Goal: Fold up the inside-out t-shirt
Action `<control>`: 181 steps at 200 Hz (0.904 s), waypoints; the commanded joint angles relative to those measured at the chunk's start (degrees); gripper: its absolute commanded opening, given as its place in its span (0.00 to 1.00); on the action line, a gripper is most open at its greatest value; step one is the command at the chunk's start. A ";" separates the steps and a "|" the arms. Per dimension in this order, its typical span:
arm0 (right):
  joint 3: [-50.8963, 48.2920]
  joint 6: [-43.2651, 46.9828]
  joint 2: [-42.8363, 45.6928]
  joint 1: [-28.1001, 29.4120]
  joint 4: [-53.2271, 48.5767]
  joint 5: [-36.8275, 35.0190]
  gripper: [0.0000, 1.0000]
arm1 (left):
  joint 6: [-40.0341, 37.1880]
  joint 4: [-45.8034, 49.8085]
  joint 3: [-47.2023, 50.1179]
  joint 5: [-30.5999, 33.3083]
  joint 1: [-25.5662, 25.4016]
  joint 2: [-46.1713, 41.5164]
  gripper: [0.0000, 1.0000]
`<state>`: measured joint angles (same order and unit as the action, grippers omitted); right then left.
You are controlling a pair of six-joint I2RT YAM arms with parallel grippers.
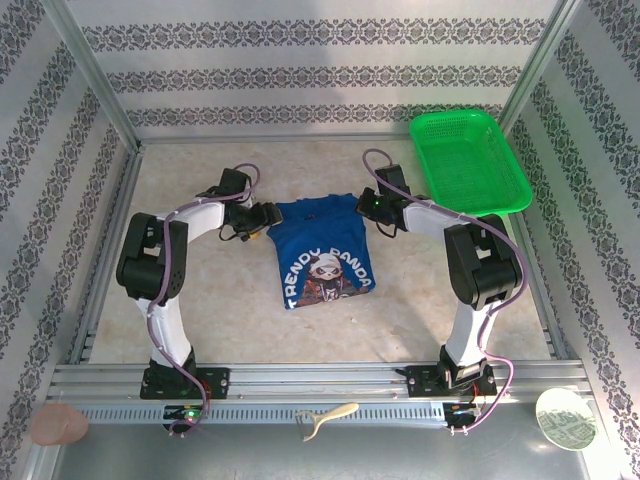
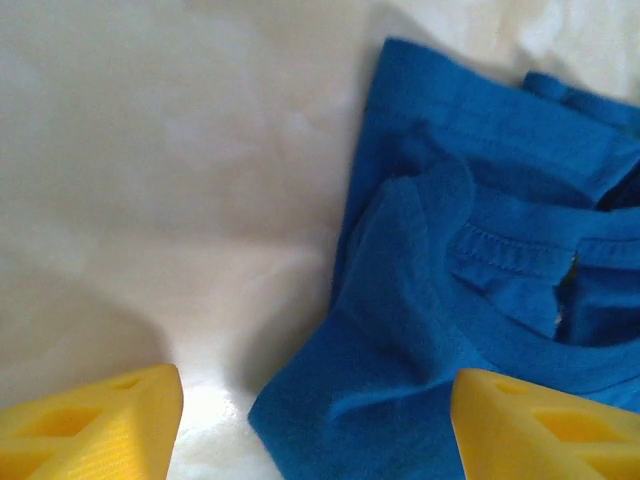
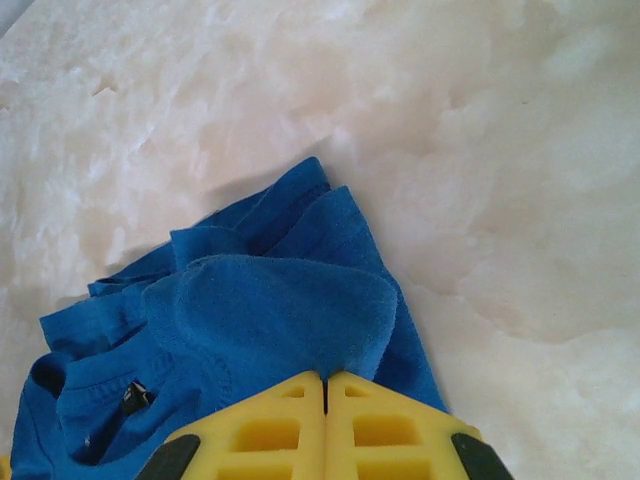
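The inside-out t-shirt point(image 1: 325, 250) lies mid-counter point(image 1: 430, 300) with its print face up and its collar end at the far side, bunched in loose folds. My left hand point(image 2: 315, 390) hangs over the left shoulder corner, fingers apart and holding nothing. My right hand point(image 3: 325, 385) is pressed together on a lobe of cloth at the right shoulder. I judge I am at the shoulder-tucking step. Next I should lay that lobe flat, let go, then take both far corners for the lengthwise fold.
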<state>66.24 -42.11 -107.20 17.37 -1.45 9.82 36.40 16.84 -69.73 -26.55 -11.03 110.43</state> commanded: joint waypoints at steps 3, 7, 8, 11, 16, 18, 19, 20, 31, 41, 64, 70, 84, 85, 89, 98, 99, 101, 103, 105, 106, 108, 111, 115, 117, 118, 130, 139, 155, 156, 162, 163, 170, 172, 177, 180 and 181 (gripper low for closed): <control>-0.90 -0.36 1.10 -0.49 0.43 -1.12 0.00 | -0.55 0.50 -2.38 -1.20 -1.90 1.36 0.68; -0.85 -0.45 1.11 -0.49 0.43 -1.12 0.00 | -0.48 0.29 -2.55 -1.23 -2.10 1.52 0.67; -0.85 -0.40 1.11 -0.49 0.42 -1.12 0.00 | -0.51 0.25 -2.57 -1.23 -2.13 1.53 0.67; -0.85 -0.35 1.20 -0.45 0.40 -1.12 0.00 | -0.47 0.03 -2.64 -1.28 -2.27 1.69 0.67; -0.93 -0.40 1.20 -0.47 0.39 -1.12 0.00 | -0.26 -0.28 -2.69 -1.41 -2.57 1.84 0.65; -0.98 -0.42 1.20 -0.55 0.37 -1.12 0.00 | -0.17 -0.51 -2.69 -1.43 -2.68 1.92 0.64; -0.96 -0.43 1.16 -0.52 0.39 -1.12 0.00 | -0.13 -0.59 -2.69 -1.42 -2.72 1.95 0.64; -0.95 -0.43 1.14 -0.51 0.44 -1.12 0.00 | -0.12 -0.67 -2.69 -1.41 -2.84 2.01 0.64; -0.94 -0.43 1.03 -0.56 0.49 -1.04 0.00 | 0.45 -2.07 -2.69 -1.71 -3.20 2.41 0.56; -1.01 -0.58 0.94 -0.54 0.49 -0.98 0.00 | 1.00 -3.73 -2.56 -2.17 -3.47 2.59 0.40; -1.31 -0.69 0.98 -0.50 0.44 -0.96 0.00 | 1.85 -9.81 -0.98 -3.43 -4.16 0.87 0.09; -1.43 -0.68 1.07 -0.49 0.49 -1.02 0.00 | 2.22 -12.22 -0.11 -3.62 -4.33 -0.10 0.02; -1.72 -0.69 1.20 -0.51 0.56 -1.21 0.00 | 4.11 -20.75 3.40 -5.00 -4.56 -2.20 0.00; -1.77 -0.69 1.20 -0.54 0.53 -1.21 0.00 | 4.33 -21.39 3.70 -5.05 -4.55 -2.31 0.00; -1.81 -0.70 1.23 -0.52 0.49 -1.25 0.00 | 5.06 -24.02 4.78 -5.47 -4.53 -2.58 0.00; -1.79 -0.60 1.11 -0.53 0.44 -1.28 0.00 | 6.62 -27.84 6.58 -6.00 -4.50 -2.47 0.00; -1.80 -0.60 1.07 -0.56 0.42 -1.33 0.00 | 6.73 -28.05 6.74 -5.99 -4.47 -2.35 0.00; -1.81 -0.61 1.04 -0.53 0.47 -1.31 0.00 | 6.88 -28.76 6.92 -6.02 -4.49 -2.18 0.00; -1.75 -0.54 1.03 -0.50 0.48 -1.30 0.00 | 7.11 -29.23 7.01 -6.01 -4.52 -1.98 0.00; -1.73 -0.59 1.09 -0.56 0.49 -1.30 0.00 | 7.37 -29.76 7.19 -6.07 -4.53 -1.74 0.00; -1.73 -0.60 1.01 -0.57 0.49 -1.30 0.00 | 7.46 -30.02 7.26 -6.11 -4.57 -1.59 0.00; -1.73 -0.61 0.96 -0.58 0.44 -1.32 0.00 | 7.56 -30.55 7.36 -6.14 -4.47 -1.37 0.00; -1.76 -0.61 0.90 -0.58 0.48 -1.31 0.00 | 7.95 -31.38 7.63 -6.38 -4.46 -0.86 0.03; -1.79 -0.65 0.84 -0.57 0.49 -1.38 0.00 | 8.29 -32.36 7.88 -6.54 -4.53 -0.24 0.06; -1.79 -0.68 0.85 -0.60 0.49 -1.39 0.00 | 8.50 -32.72 8.00 -6.69 -4.51 0.15 0.08; -1.80 -0.69 0.85 -0.59 0.44 -1.39 0.00 | 8.59 -32.91 8.06 -6.77 -4.47 0.32 0.09; -1.73 -0.69 0.76 -0.59 0.49 -1.31 0.00 | 9.25 -34.22 8.19 -6.94 -4.29 2.34 0.24; -1.59 -0.77 0.67 -0.68 0.48 -1.34 0.00 | 9.45 -35.09 8.21 -6.79 -4.11 3.34 0.37; -1.34 -0.69 0.50 -0.76 0.27 -1.39 0.00 | 8.48 -34.95 7.37 -6.22 -3.68 4.24 0.50; -1.36 -0.70 0.45 -0.80 0.25 -1.39 0.00 | 8.40 -34.90 7.35 -6.19 -3.62 4.21 0.51; -1.21 -0.63 0.37 -0.84 0.28 -1.31 0.00 | 7.91 -34.43 6.93 -5.94 -3.42 4.28 0.55; -1.16 -0.71 0.35 -0.84 0.30 -1.30 0.00 | 7.86 -34.34 6.82 -5.91 -3.40 4.32 0.56; -1.05 -0.62 0.21 -0.87 0.14 -1.34 0.00 | 7.34 -33.26 6.07 -5.73 -3.09 4.40 0.59; -1.03 -0.65 0.16 -0.91 0.14 -1.35 0.00 | 7.16 -32.92 5.85 -5.74 -2.96 4.41 0.61; -0.86 -0.61 0.08 -0.97 0.13 -1.26 0.00 | 6.72 -32.21 5.23 -5.80 -2.68 4.35 0.64; -0.84 -0.56 0.06 -0.95 0.07 -1.24 0.00 | 6.40 -31.69 4.88 -5.80 -2.54 4.32 0.66; -0.84 -0.59 0.06 -0.94 0.06 -1.27 0.00 | 6.27 -31.52 4.75 -5.80 -2.52 4.29 0.67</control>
<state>65.17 -42.13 -107.20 17.32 -1.43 9.65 44.03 -13.98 -62.52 -32.67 -14.57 114.04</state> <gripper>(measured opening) 0.054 0.609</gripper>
